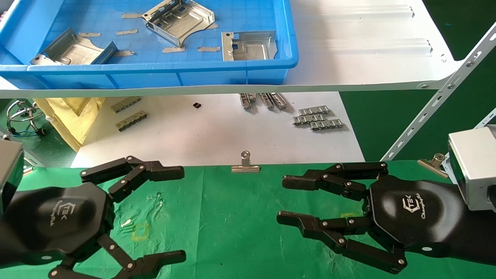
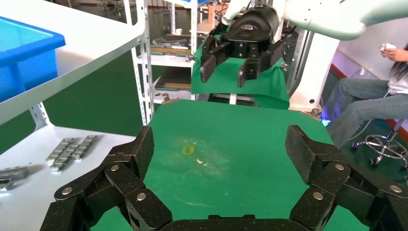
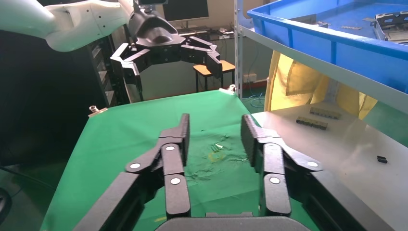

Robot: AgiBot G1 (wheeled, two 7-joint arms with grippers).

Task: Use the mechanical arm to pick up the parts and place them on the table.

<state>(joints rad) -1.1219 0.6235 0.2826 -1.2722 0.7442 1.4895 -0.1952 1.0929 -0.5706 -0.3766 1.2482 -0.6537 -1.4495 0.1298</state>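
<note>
Three silver sheet-metal parts lie in a blue bin (image 1: 232, 73) on the white shelf: one at the back (image 1: 182, 19), one on the left (image 1: 73, 48), one at the front right (image 1: 250, 45). My right gripper (image 1: 282, 199) is open and empty, hovering over the green table (image 1: 232, 232), well below and in front of the bin. It also shows in its own wrist view (image 3: 214, 132). My left gripper (image 1: 183, 214) is open and empty over the table's left side, and shows in the left wrist view (image 2: 219, 149). The two grippers face each other.
The white shelf (image 1: 368, 46) overhangs a white sheet (image 1: 217, 131) with grey link strips (image 1: 317, 118). A binder clip (image 1: 245, 164) holds the cloth's far edge. A slanted shelf brace (image 1: 438, 100) stands on the right. A yellow mark (image 1: 140, 231) is on the cloth.
</note>
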